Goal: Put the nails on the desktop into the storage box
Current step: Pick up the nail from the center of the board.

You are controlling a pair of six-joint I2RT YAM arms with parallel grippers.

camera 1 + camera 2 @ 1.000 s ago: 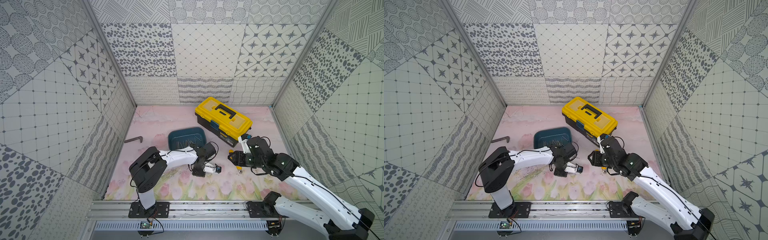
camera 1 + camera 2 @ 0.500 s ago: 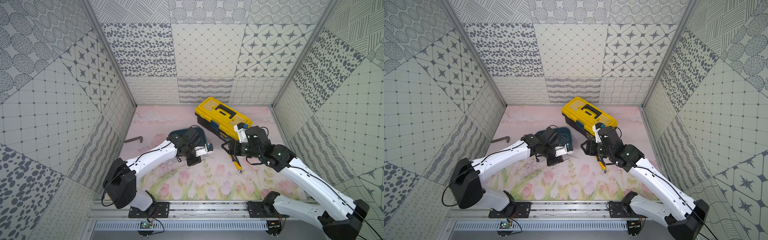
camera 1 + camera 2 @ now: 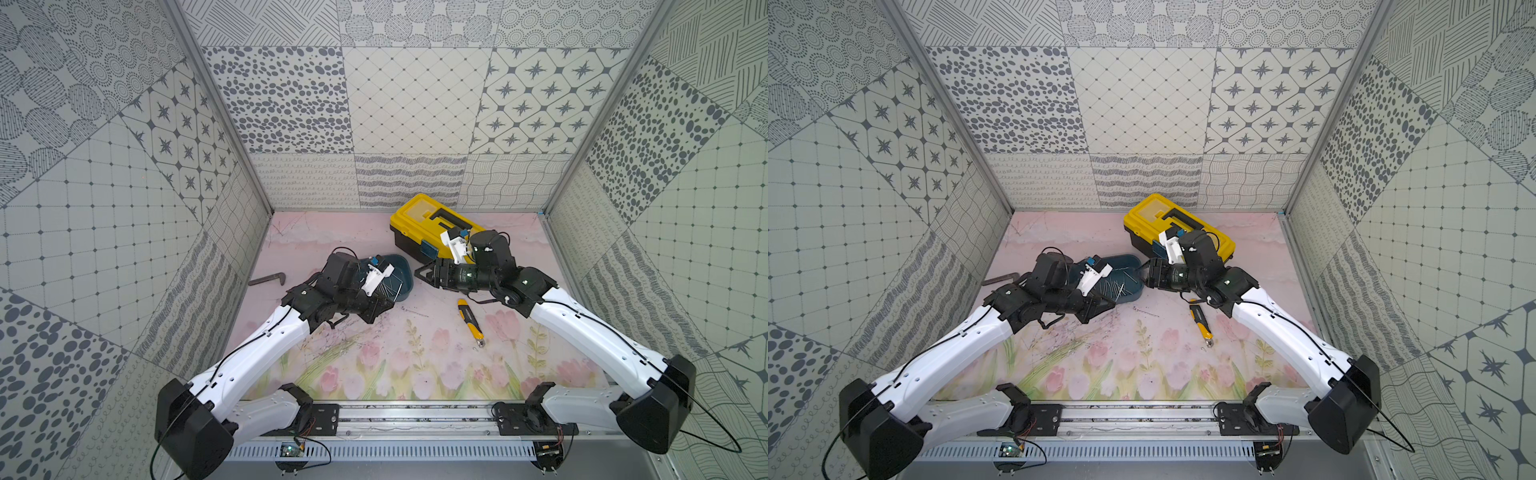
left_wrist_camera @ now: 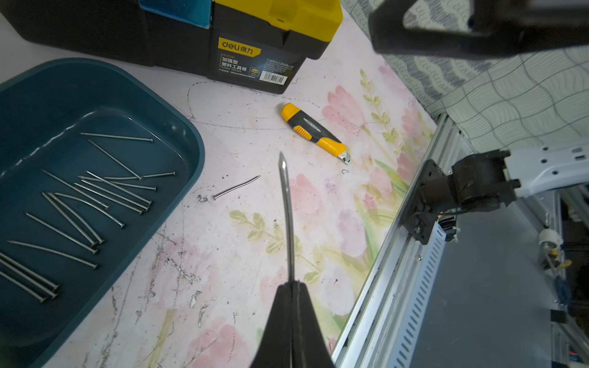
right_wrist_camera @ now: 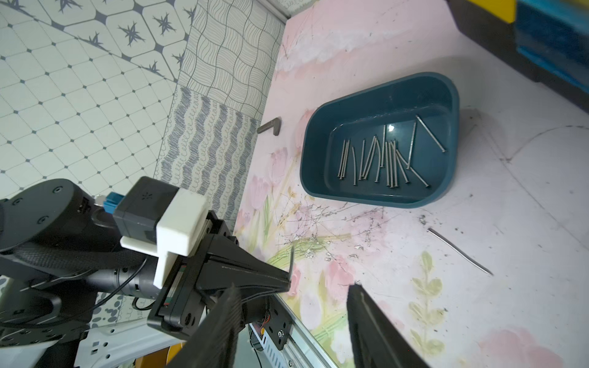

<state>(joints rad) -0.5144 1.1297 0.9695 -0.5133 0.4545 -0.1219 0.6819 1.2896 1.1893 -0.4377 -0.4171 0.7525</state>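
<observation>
Grey nail (image 4: 287, 216) is what I am clamping in the left pincer (image 4: 291, 283), near the storage box (image 4: 191, 153); I am holding the right pincer (image 5: 293, 289) apart.

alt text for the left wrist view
The shut left gripper holds a nail over the desktop, beside the storage box with many nails inside. One loose nail lies on the desktop near a knife and a toolbox.

Most nails (image 3: 1115, 286) lie in the storage box (image 3: 1136, 266), one loose nail (image 3: 1146, 311) on the desktop (image 3: 1163, 340) beside it.
</observation>
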